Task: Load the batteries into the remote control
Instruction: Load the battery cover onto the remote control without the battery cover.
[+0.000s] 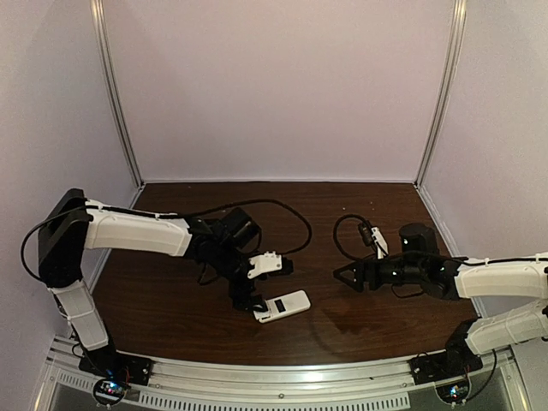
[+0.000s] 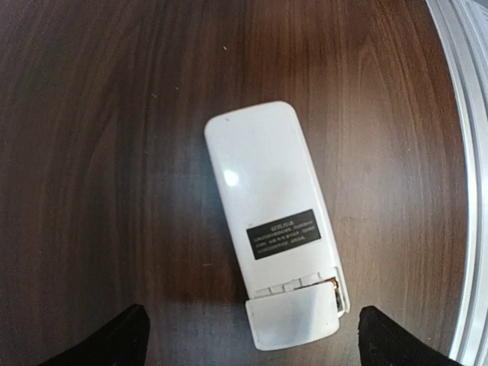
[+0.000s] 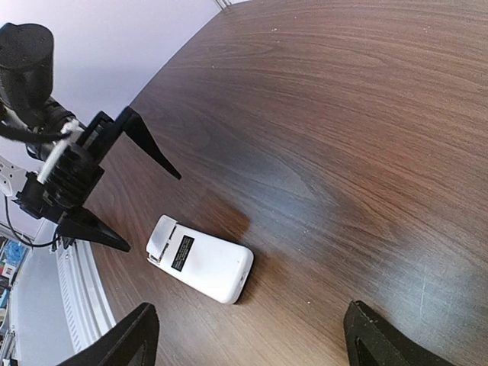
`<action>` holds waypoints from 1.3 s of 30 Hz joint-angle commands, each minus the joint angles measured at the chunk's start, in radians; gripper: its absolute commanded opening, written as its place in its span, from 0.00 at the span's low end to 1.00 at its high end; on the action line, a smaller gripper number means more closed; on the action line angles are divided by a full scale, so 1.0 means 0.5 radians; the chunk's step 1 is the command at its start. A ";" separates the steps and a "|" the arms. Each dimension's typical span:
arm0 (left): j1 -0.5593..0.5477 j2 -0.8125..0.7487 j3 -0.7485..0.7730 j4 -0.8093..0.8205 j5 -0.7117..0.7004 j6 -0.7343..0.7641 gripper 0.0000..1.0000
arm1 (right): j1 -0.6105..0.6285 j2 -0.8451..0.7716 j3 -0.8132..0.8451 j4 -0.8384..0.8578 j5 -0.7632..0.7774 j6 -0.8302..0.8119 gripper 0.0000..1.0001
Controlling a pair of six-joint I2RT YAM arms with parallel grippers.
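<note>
The remote control (image 1: 282, 306) lies back-up on the dark wooden table near the front edge. In the left wrist view its white back (image 2: 263, 175) carries a black label (image 2: 284, 234), and the battery cover (image 2: 293, 320) sits partly slid over the recess at the near end. A thin gold sliver of a battery (image 2: 334, 284) shows at the recess corner; the batteries are otherwise hidden. My left gripper (image 1: 261, 289) is open just above the remote's cover end (image 2: 252, 347), touching nothing. My right gripper (image 1: 342, 276) is open and empty, to the right of the remote (image 3: 202, 263).
An aluminium rail (image 1: 274, 377) runs along the table's front edge, close to the remote (image 2: 465, 152). White enclosure walls (image 1: 274, 86) stand behind and at the sides. Black cables loop over the table by both wrists (image 1: 287, 214).
</note>
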 commanded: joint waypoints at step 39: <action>-0.254 -0.709 -1.354 1.732 -0.466 -0.504 0.97 | 0.230 0.434 0.423 -0.024 -0.259 0.027 0.65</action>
